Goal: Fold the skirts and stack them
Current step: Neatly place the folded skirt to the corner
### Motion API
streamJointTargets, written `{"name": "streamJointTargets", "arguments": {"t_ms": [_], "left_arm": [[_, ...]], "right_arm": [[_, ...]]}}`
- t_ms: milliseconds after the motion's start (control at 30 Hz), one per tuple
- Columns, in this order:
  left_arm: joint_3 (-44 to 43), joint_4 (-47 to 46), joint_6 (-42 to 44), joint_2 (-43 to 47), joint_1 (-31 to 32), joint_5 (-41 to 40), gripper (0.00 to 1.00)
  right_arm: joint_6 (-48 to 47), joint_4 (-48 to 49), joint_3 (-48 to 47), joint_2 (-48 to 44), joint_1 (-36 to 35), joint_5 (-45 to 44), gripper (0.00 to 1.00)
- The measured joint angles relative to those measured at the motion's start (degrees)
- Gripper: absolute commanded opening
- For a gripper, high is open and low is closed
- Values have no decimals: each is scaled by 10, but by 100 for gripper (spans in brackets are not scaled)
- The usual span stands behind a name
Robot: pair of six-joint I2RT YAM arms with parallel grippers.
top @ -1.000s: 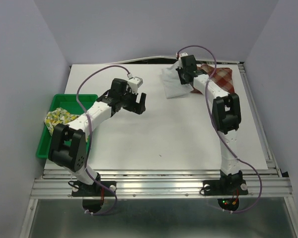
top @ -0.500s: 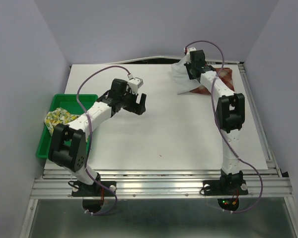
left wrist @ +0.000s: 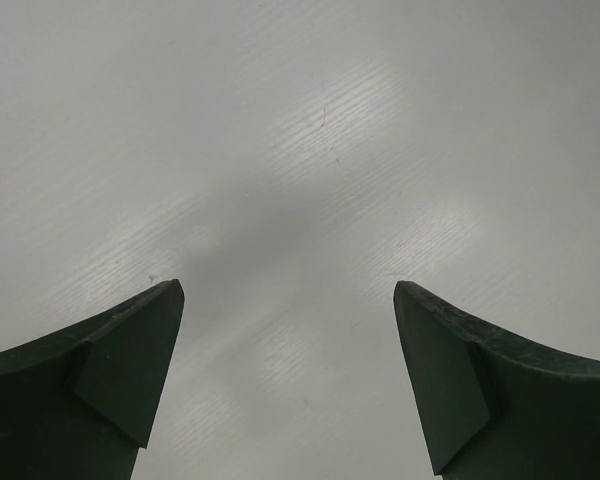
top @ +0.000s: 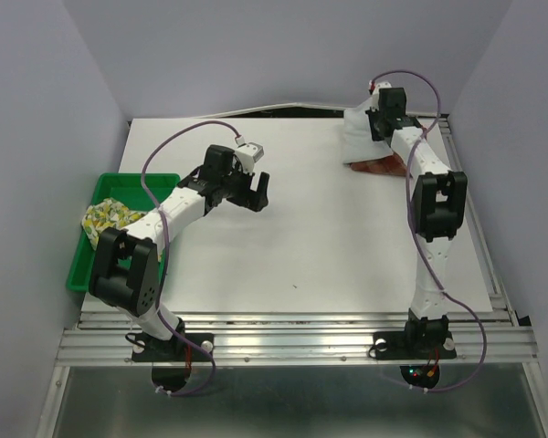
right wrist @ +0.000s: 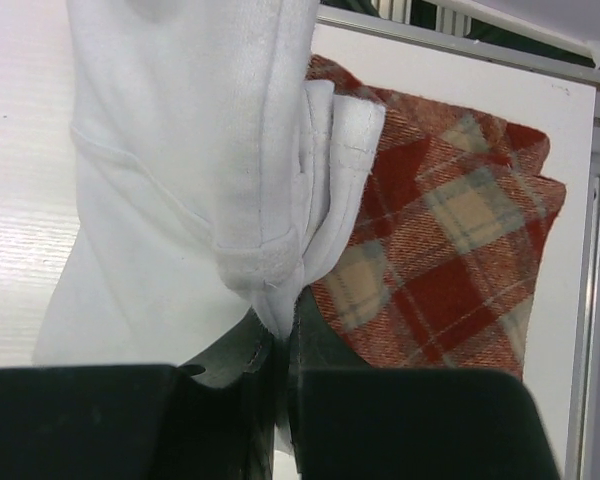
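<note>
My right gripper (right wrist: 285,330) is shut on the plain white skirt (right wrist: 195,170), which hangs bunched from its jaws at the table's far right (top: 361,135). Under and beside it lies the red-and-cream plaid skirt (right wrist: 450,250), flat on the table, mostly covered in the top view (top: 373,166). The fruit-print skirt (top: 110,217) sits crumpled in the green tray (top: 119,185) at the left. Over bare table left of centre, my left gripper (top: 254,190) stands open; its two dark fingers (left wrist: 100,380) frame only white tabletop.
The white table (top: 292,246) ends in a metal rail on the right (top: 470,210) and along the near edge. Grey walls close in on three sides. A cable runs along the back edge.
My right gripper has carried the white skirt rightward and toward the back, from beside the plaid skirt to over it. The left arm has stayed still.
</note>
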State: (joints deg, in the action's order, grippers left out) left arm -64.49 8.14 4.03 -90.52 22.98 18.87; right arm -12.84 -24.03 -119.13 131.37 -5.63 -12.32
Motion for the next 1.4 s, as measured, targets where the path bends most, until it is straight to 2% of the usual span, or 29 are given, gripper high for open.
{"name": "streamJointTargets", "arguments": {"t_ms": [433, 667, 800, 833, 867, 900, 967, 1033, 1267, 1367, 1400], "left_arm": [[1, 1, 5, 0, 0, 0, 99], [1, 4, 9, 0, 0, 0, 99], [1, 8, 15, 0, 0, 0, 99], [1, 9, 16, 0, 0, 0, 99], [1, 10, 17, 0, 0, 0, 99], [1, 12, 18, 0, 0, 0, 98], [1, 14, 21, 0, 0, 0, 99], [1, 17, 23, 0, 0, 0, 99], [4, 21, 31, 18, 0, -1, 98], [5, 22, 35, 39, 0, -1, 98], [5, 22, 35, 45, 0, -1, 99]], "right_arm": [[26, 0, 40, -9, 59, 79, 1], [24, 1, 47, -2, 72, 90, 3], [16, 5, 38, 22, 77, 89, 13], [14, 5, 35, 28, 78, 89, 22], [9, 6, 29, 38, 79, 88, 56], [7, 7, 24, 48, 80, 88, 69], [0, 10, 22, 56, 80, 83, 87], [-2, 13, 22, 57, 83, 78, 96], [-7, 14, -11, 57, 90, 67, 98], [-9, 9, -12, 42, 90, 92, 88], [-7, 4, -12, 35, 90, 101, 81]]}}
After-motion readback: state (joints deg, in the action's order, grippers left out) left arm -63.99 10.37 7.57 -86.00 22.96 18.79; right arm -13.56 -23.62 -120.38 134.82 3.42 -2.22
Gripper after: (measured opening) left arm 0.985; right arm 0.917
